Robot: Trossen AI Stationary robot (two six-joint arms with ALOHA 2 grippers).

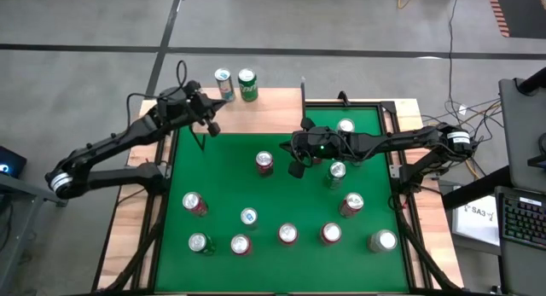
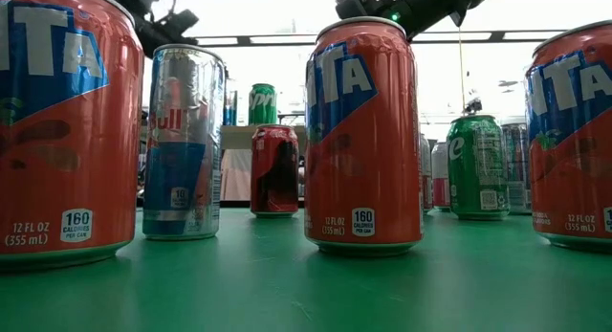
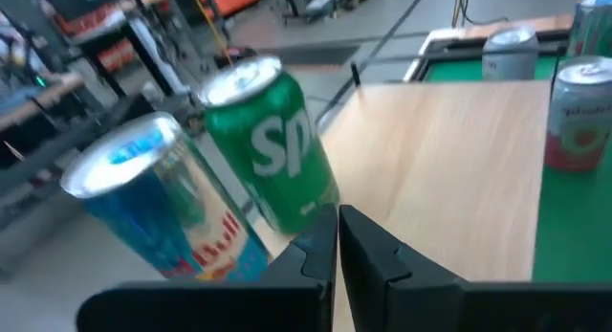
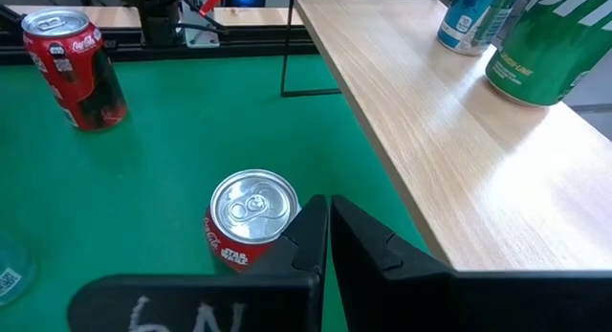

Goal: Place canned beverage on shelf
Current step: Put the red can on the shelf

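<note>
Two cans (image 1: 235, 84) already stand on the shelf (image 1: 264, 107); our left gripper (image 1: 211, 126) (closed, empty) hovers beside them, while our right gripper (image 1: 296, 170), closed, hangs by a red can (image 1: 264, 162) on the tabletop (image 1: 222, 172), presumably next.

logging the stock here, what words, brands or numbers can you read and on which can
"12 FL OZ (355 mL)" and "160": orange can in the low view's middle, letters "TA" above.
"Coca-Cola": red can on the green table.
"STAR WARS": red can near the right gripper.
"Sp": green can on the shelf.
Some other print is too small or blurred.
</note>
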